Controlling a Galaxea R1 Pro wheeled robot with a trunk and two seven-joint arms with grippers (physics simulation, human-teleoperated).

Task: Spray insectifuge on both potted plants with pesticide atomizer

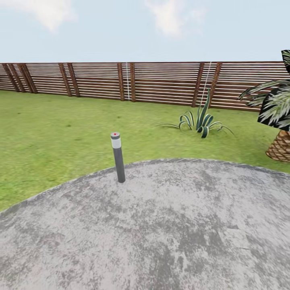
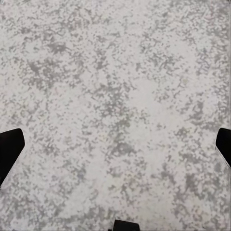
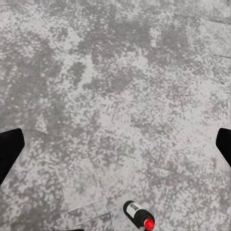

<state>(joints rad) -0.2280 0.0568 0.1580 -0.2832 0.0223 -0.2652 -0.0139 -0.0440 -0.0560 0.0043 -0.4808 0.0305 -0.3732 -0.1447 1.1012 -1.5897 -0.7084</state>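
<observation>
**Robot on the stone pad, garden ahead, both grippers wide open**

Head view: a big round grey mottled stone pad [image 1: 169, 229] fills the foreground, w/ green lawn [image 1: 52, 133] of the garden beyond it, running back to a brown slatted wooden fence [image 1: 100, 80] under pale sky. A slim dark grey post [image 1: 118, 157] w/ a pale band and a red dot on its cap stands upright at the pad's far edge, just where stone meets grass. Past it, near the fence, sits a dark shrub w/ white-striped leaves [image 1: 201, 121]. At the right edge is a short palm [image 1: 280, 121] w/ a scaly brown trunk, partly cut off by the frame.

Left wrist view: the left gripper [image 2: 115, 144] hangs over bare speckled grey stone; its two dark fingertips [image 2: 10, 147] show at opposite edges of the pic, spread far apart, nothing between them.

Right wrist view: the right gripper [image 3: 115, 144] is likewise spread wide over the stone, fingertips [image 3: 10, 147] at opposite edges, holding nothing. A small dark cylinder w/ a pale band and a red end [image 3: 138, 215] shows near the frame edge; it looks like a small bottle, though that can't be told for sure.
</observation>
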